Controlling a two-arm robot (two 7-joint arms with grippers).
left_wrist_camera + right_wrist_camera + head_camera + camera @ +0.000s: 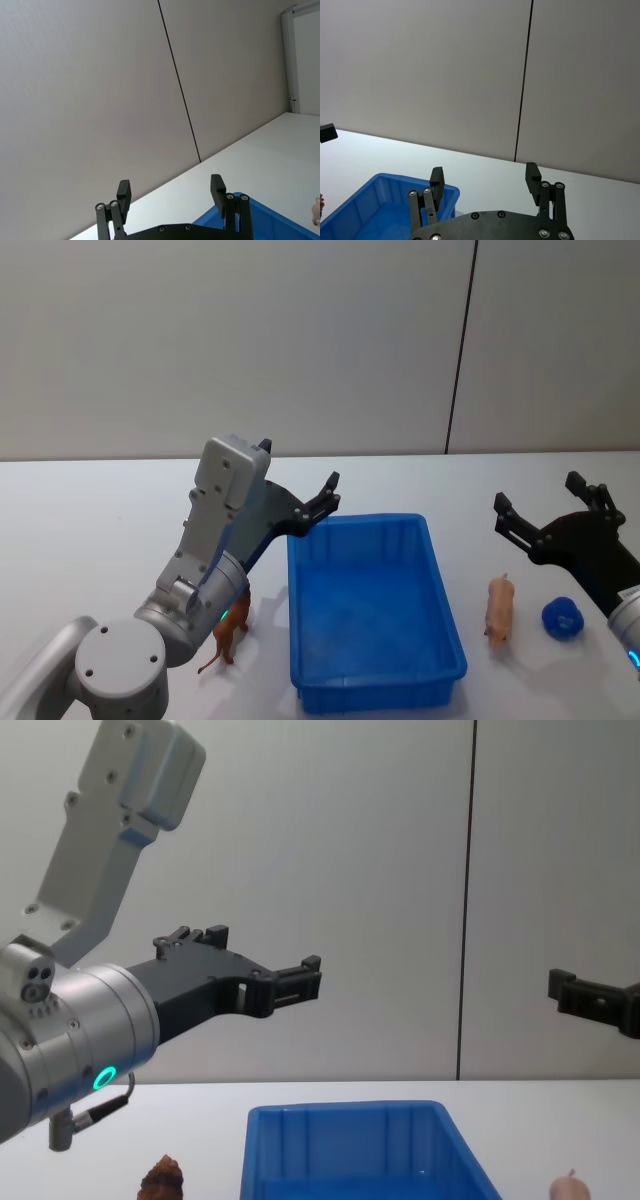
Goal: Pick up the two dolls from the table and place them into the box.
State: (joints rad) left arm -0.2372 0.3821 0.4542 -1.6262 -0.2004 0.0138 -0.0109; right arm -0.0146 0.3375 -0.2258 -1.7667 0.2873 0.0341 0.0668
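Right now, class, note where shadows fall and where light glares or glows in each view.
Head view: soft shadows edge the box and pale doll on the table; a pale sheen marks the box floor. Chest view: evenly lit wall; a green ring glows on the left arm.

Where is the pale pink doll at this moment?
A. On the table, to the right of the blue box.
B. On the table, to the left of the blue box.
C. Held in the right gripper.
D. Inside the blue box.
A: the pale pink doll lies on the white table just outside the right wall of the blue box, and the right gripper, raised nearby, is open and empty.
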